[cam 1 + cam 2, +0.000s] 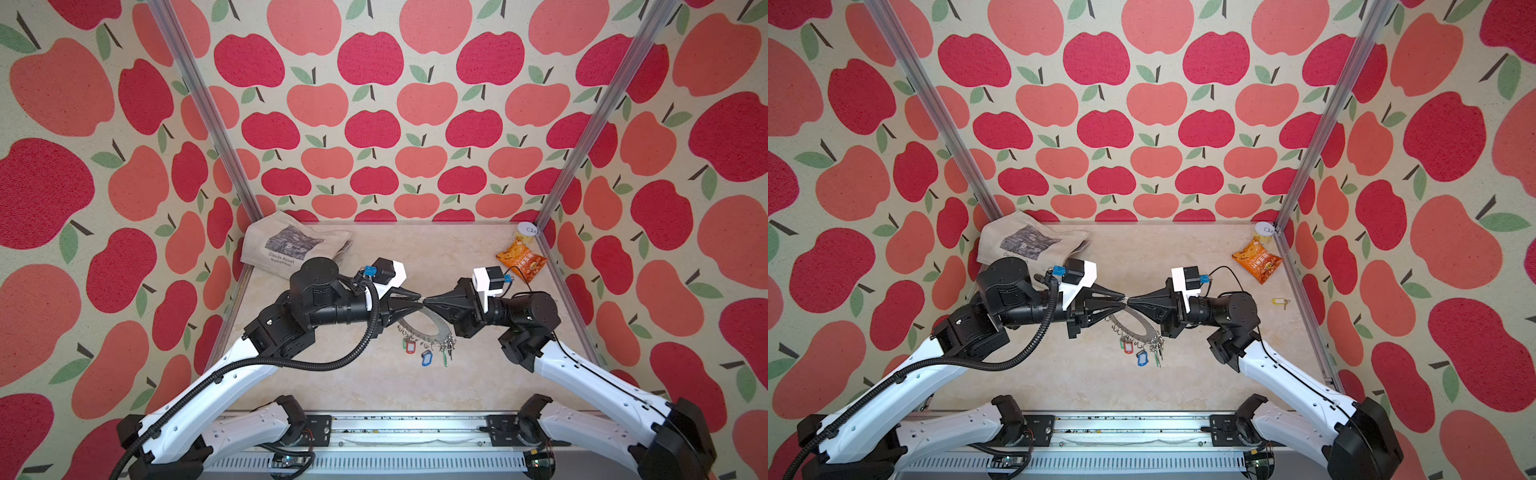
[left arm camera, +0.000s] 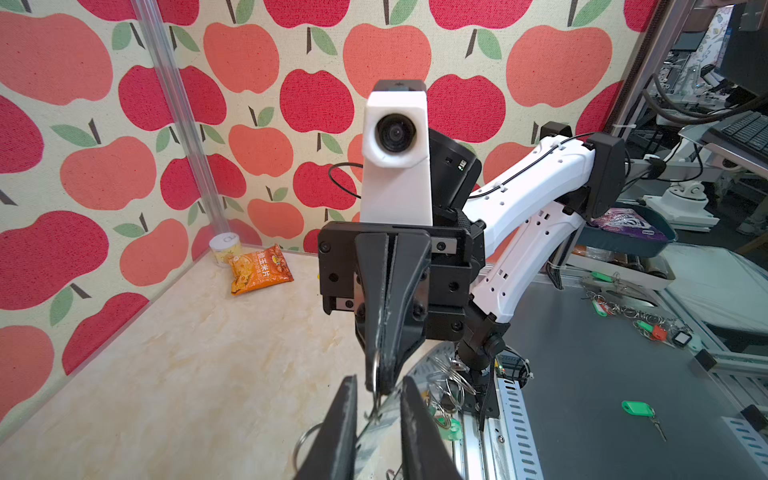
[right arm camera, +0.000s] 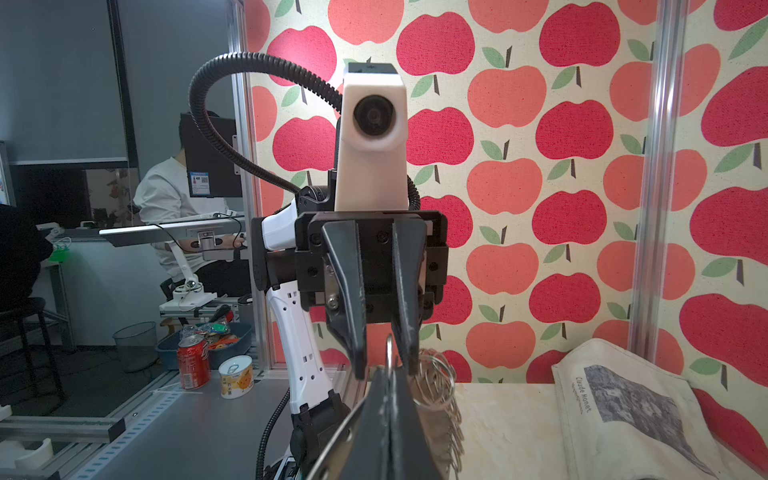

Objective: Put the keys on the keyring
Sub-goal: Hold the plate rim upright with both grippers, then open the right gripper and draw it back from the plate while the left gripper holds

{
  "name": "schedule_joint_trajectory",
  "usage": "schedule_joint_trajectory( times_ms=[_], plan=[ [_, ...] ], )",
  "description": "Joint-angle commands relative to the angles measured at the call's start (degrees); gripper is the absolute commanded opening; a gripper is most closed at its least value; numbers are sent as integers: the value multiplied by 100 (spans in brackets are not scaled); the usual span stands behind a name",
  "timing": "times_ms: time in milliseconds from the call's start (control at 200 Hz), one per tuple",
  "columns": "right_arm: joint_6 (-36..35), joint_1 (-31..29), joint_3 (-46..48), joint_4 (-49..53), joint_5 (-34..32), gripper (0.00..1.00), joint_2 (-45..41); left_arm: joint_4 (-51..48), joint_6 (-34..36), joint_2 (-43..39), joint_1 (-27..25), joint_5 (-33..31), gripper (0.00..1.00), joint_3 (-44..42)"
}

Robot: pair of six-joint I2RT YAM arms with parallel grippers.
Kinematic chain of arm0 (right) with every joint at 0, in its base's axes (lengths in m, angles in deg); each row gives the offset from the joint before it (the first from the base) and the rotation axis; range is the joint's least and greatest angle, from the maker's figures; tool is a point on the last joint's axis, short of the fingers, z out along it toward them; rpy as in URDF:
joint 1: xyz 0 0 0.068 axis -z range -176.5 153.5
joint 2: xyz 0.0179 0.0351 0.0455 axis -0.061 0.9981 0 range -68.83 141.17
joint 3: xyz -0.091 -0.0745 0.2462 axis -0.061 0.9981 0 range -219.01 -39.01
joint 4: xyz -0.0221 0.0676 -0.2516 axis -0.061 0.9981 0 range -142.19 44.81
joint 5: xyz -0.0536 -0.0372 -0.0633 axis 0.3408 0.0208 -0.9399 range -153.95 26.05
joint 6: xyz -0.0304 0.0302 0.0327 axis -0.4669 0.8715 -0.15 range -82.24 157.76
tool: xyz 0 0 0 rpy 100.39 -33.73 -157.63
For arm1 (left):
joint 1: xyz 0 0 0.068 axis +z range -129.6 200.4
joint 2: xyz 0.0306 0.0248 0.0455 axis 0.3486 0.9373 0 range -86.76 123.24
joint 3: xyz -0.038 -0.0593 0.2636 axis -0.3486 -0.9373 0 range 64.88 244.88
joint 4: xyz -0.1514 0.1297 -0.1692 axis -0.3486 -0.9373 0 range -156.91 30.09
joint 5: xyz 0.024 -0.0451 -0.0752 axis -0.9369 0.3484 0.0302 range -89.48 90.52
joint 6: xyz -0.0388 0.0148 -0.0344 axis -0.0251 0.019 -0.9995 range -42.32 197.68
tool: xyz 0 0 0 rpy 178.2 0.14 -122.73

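Observation:
The grey keyring [image 1: 436, 330] hangs tilted above the table under the two gripper tips, which meet nose to nose. My right gripper [image 1: 428, 300] is shut on a wire loop [image 2: 376, 370] at the keyring's upper rim. My left gripper [image 1: 419, 301] is open a little. Its fingers [image 2: 347, 415] stand on either side of that loop and the plate edge without touching them. Keys with red [image 1: 410, 345], blue [image 1: 427, 357] and green [image 1: 445, 359] tags dangle from the lower rim. A yellow-tagged key [image 1: 1280, 301] lies loose on the table at the right.
A folded cloth bag [image 1: 291, 245] lies at the back left. An orange snack packet [image 1: 521, 262] and a small jar [image 1: 525, 232] sit at the back right corner. Metal posts and apple-print walls close in the table. More tagged keys [image 2: 638, 407] lie on a bench outside.

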Motion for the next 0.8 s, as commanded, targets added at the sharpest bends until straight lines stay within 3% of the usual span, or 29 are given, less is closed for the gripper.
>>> schedule_joint_trajectory(
  times_ms=[0,285,425,510,640,715,795],
  plan=[
    [-65,-42,-193,-306,-185,0,-190,-72,88,5,-69,-33,20,-74],
    [-33,-64,-206,-358,-185,0,-177,-107,152,40,-132,-51,0,-61],
    [-48,-77,-218,-284,-168,0,-159,-161,243,14,-141,-118,0,-43],
    [-311,-77,-281,333,-176,0,-237,-386,416,13,-152,-240,0,78],
    [-1491,-127,-528,2440,-432,38,-737,-1010,805,31,-174,-474,0,415],
    [-2229,-207,-783,3654,-732,47,-979,-1383,962,65,-200,-627,0,630],
    [-2627,-294,-978,4382,-884,50,-1064,-1687,1264,129,-237,-782,0,830]
  ],
)
